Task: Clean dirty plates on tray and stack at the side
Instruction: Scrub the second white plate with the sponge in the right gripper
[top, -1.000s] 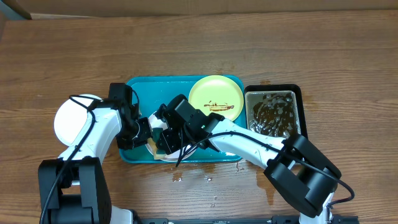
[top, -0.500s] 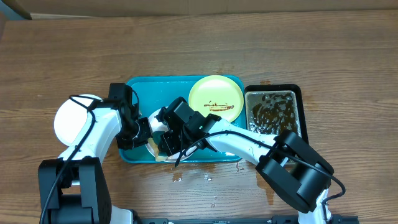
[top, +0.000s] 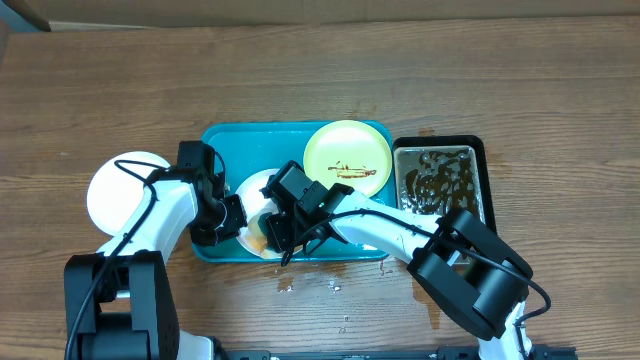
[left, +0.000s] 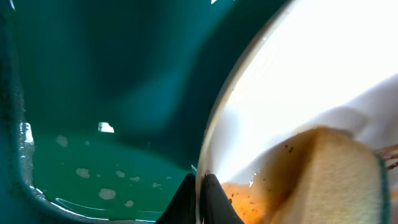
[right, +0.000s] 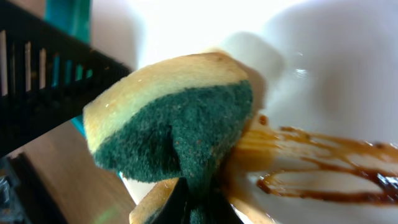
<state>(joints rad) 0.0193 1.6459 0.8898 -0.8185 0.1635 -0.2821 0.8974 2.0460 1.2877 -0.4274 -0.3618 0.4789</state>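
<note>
Off the tray's (top: 230, 145) left side, on the table (top: 300, 70), I have the left plate (top: 115, 195) showing plain white, with my left arm crossing part of it. Inside the tray, at its front left, my left gripper (top: 230, 215) is pinched tight on the left rim of the middle plate (top: 258, 188). On the left wrist view the two fingertips meet on that thin edge with wet teal tray floor behind them, and I cannot tell whether the plate lies flat or is tipped up. Just right of that grip, my right gripper (top: 272, 232) is over the front of the same plate, clamped on the sponge (top: 254, 241). The right wrist view shows its fingers squeezing the dark green scrub side from below, with the tan foam side on top and the sponge pressed against the white plate face. Brown sauce (right: 323, 186) streaks run along the plate beside the sponge, and the foam is stained brown where it touches. At the tray's back right corner lies the yellow plate (top: 347, 150), right beside my right gripper's body and carrying a brown streak across its middle. Just beside the tray's right edge sits the pan (top: 440, 142), holding brown water (top: 440, 185). A few droplets (top: 287, 287) lie on the table in front of the tray.
</note>
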